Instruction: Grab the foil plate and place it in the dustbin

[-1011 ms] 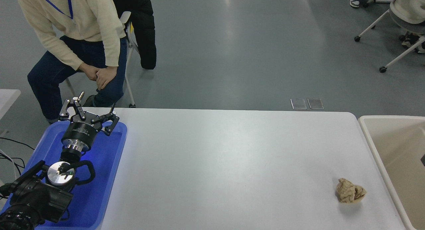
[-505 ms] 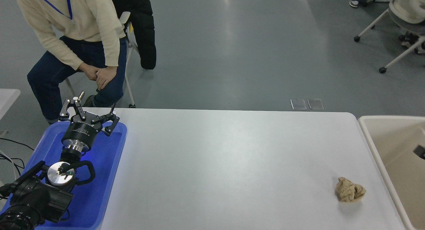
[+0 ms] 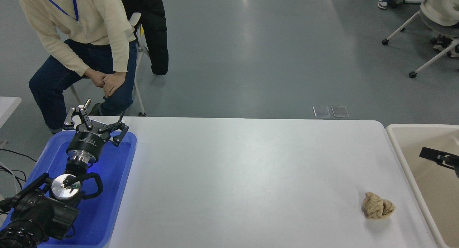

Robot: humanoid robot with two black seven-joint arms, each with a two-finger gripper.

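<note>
White bench (image 3: 251, 176) shows no foil plate, right tool (image 3: 435, 156) peeks over the big beige plastic dustbin (image 3: 396, 153), grip unreadable; next: find the plate.

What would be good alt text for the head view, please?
The right claw enters from the right edge over the beige dustbin; no foil plate is visible. On the white table lies a crumpled tan paper ball. The left claw is parked open over a blue tray.
</note>
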